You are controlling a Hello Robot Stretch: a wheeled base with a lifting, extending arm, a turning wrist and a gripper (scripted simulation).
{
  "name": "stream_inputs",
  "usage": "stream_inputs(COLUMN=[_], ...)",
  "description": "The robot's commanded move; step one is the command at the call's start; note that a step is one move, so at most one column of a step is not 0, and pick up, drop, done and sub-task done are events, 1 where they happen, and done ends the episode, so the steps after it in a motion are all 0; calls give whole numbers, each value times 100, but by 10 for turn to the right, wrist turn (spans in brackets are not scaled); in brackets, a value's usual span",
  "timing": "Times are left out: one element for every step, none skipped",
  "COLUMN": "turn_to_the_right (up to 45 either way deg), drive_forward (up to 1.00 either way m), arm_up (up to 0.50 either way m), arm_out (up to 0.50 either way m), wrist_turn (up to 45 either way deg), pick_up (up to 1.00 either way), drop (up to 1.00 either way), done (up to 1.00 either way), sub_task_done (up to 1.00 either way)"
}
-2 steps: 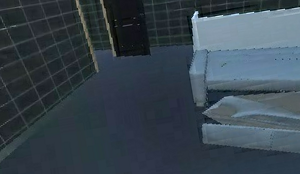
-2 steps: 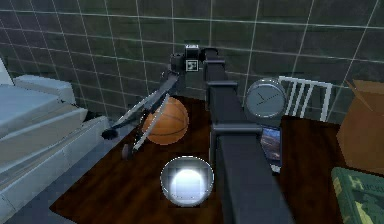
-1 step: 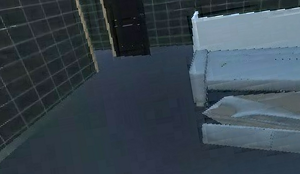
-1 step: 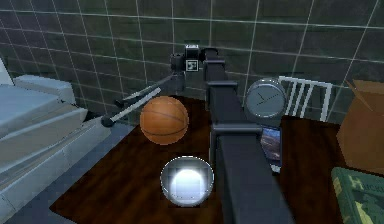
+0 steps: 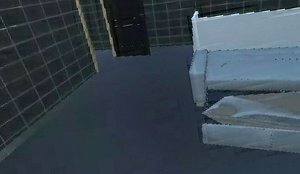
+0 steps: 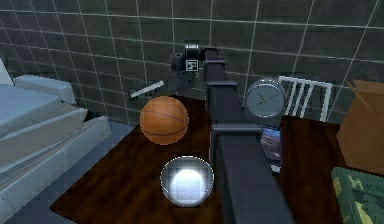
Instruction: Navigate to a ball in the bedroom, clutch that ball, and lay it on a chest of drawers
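Observation:
An orange ball [image 6: 164, 120] with dark seams rests on a dark wooden table [image 6: 110, 180] in the arm side view. The dark arm bar [image 6: 235, 150] rises from the bottom edge and ends near the tiled wall. At its far end is the gripper [image 6: 166, 80], just above and behind the ball in the picture. Whether it touches the ball is unclear. With the ball on the table at the gripper, I cannot tell whether it holds anything.
On the table are a shiny metal bowl [image 6: 187, 182], a round clock [image 6: 266, 98], a brown box [image 6: 364, 125] and a green item [image 6: 360, 195]. A white chair [image 6: 306, 95] stands behind. A white bed [image 5: 267, 70] lies at the forward view's right, with a dark doorway [image 5: 126, 18] ahead.

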Motion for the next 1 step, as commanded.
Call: stream_inputs(turn_to_the_right=[0], drive_forward=[0], arm_up=[0], arm_out=[0], wrist_turn=[180], pick_up=[0], drop=[0], done=[0], sub_task_done=[0])
